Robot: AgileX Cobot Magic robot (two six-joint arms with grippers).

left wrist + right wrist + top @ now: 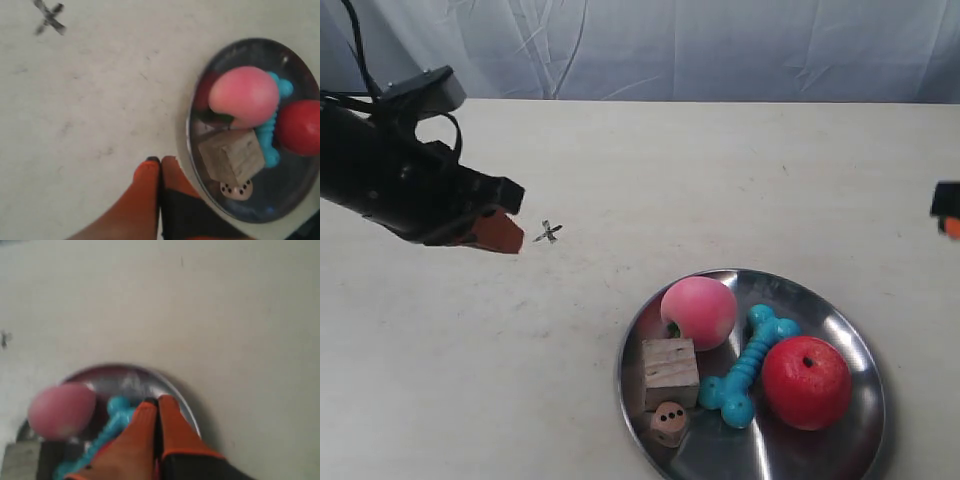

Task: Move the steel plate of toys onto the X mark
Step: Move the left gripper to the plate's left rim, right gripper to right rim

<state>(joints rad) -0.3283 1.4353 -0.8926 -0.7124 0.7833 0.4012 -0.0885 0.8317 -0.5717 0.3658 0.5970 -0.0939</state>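
Steel plate [825, 312] sits on desk [470, 380], well apart from X mark [548, 232]. Toys in plate:
- pink peach [699, 312]
- red apple [806, 382]
- teal bone [748, 366] between peach and apple
- wooden cube [670, 373] touching peach
- small die [668, 423] just beside cube

Left tool [160, 167]: orange fingers pressed together, nothing held; exterior view puts it just beside X mark. Right tool [157, 407]: fingers together, empty, high above desk, off to the right of plate.

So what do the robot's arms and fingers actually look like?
The arm at the exterior view's left is black, with a grey box on top and black cables. The left fingers and right fingers are tapered and orange on black bases.
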